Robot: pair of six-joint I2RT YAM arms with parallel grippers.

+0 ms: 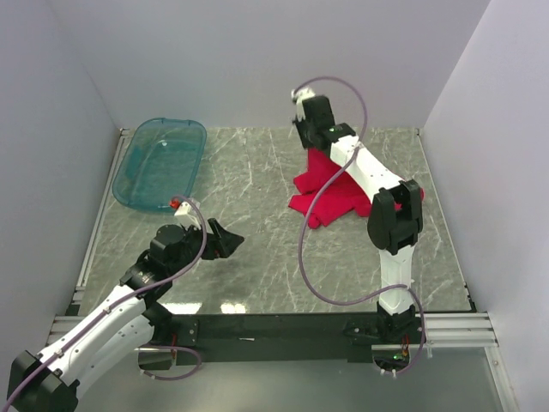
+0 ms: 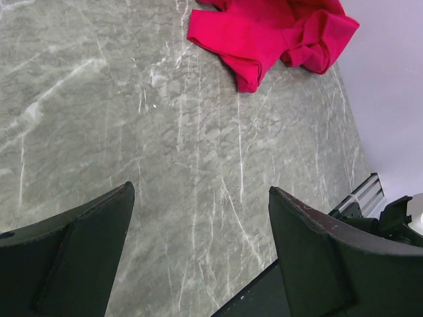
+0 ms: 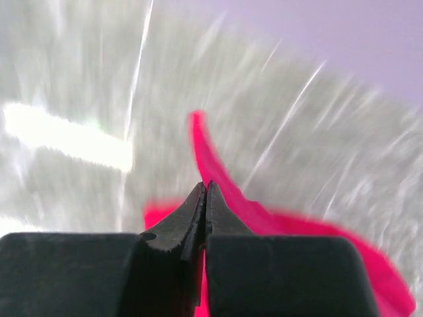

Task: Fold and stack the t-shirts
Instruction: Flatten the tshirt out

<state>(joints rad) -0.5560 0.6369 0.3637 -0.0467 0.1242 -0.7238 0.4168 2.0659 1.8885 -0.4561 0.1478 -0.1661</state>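
The red t-shirt (image 1: 330, 193) lies crumpled on the right half of the grey marble table, with one part pulled up into a peak at the back. My right gripper (image 1: 314, 146) is at that peak, shut on the fabric. In the right wrist view the jaws meet at the right gripper (image 3: 206, 185), and red t-shirt (image 3: 277, 224) cloth runs past the tips and below them. My left gripper (image 1: 225, 240) hovers low over bare table at the front left, well apart from the shirt. In its own view the left gripper (image 2: 200, 188) is open and empty, with the t-shirt (image 2: 264, 33) far ahead.
A translucent teal tub (image 1: 160, 163) stands at the back left corner. White walls close the table on the left, back and right. A black rail (image 1: 283, 326) runs along the near edge by the arm bases.
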